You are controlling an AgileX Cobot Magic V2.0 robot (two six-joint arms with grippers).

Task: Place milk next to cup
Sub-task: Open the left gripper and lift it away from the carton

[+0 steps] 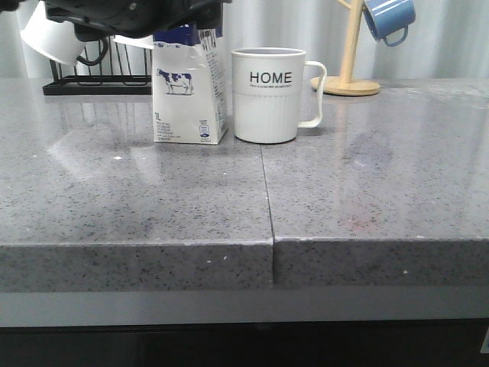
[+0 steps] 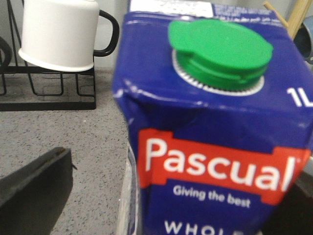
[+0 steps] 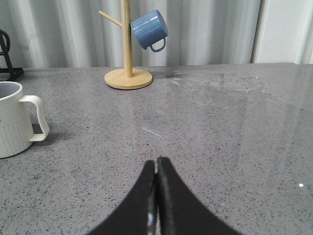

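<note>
The milk [image 1: 189, 92], a white carton with a blue top and a cow picture, stands upright on the grey counter just left of the cup [image 1: 267, 95], a narrow gap between them. The cup is a white ribbed mug lettered "HOME", with its handle to the right. In the left wrist view the milk [image 2: 215, 122] fills the frame, showing its green cap. My left gripper [image 2: 183, 166] is open around the carton's top; the left finger [image 2: 34, 181] stands clear of it. In the front view it [image 1: 137, 15] hangs above the carton. My right gripper [image 3: 157, 161] is shut and empty, high over bare counter right of the cup [image 3: 12, 120].
A black wire rack [image 1: 99, 76] with a white black-handled mug [image 2: 61, 34] stands behind and left of the milk. A wooden mug tree [image 1: 350, 61] holding a blue mug [image 1: 390, 17] stands behind and right of the cup. A seam [image 1: 267, 199] runs down the counter.
</note>
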